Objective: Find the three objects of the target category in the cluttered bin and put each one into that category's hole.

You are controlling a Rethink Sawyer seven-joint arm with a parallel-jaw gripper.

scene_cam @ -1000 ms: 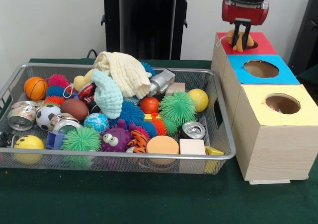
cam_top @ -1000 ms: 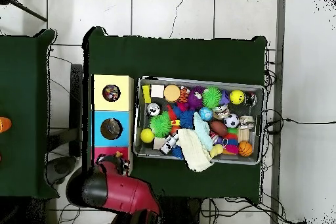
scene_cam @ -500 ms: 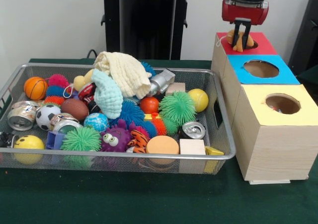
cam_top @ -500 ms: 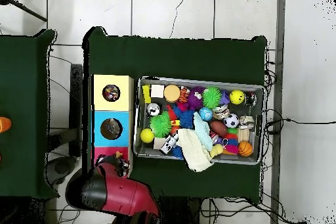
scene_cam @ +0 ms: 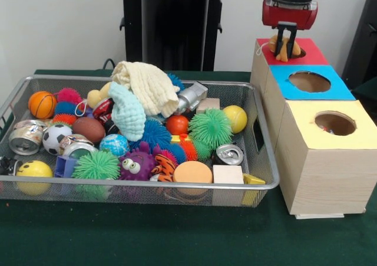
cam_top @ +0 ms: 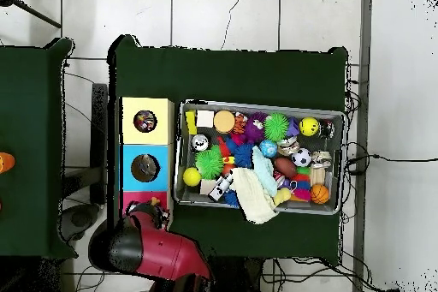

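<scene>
Your gripper (scene_cam: 285,42) hangs over the red box (scene_cam: 306,52), at the one o'clock corner of the front view. Its two black fingers (scene_cam: 280,40) point down, set narrowly apart, pinching an orange-tan soft toy (scene_cam: 284,48) that sits at the rim of the red box's hole. Whether the toy rests on the rim or hangs free cannot be told. A thin white string trails from the toy toward nine o'clock.

Toward five o'clock of the red box stand the blue box (scene_cam: 309,80) and then the yellow box (scene_cam: 334,124), each with a round hole on top.

The wire bin (scene_cam: 262,142) lies at nine o'clock of the boxes on the green counter (scene_cam: 177,236). It holds spiky rubber balls, a small basketball (scene_cam: 42,104), a soccer ball (scene_cam: 55,137), crushed cans (scene_cam: 228,154), wooden blocks and a cream cloth (scene_cam: 147,86) heaped at the back.

No writing can be read on anything. In the overhead view the red arm (cam_top: 158,253) covers part of the red box, hiding the fingers and most of the toy.
</scene>
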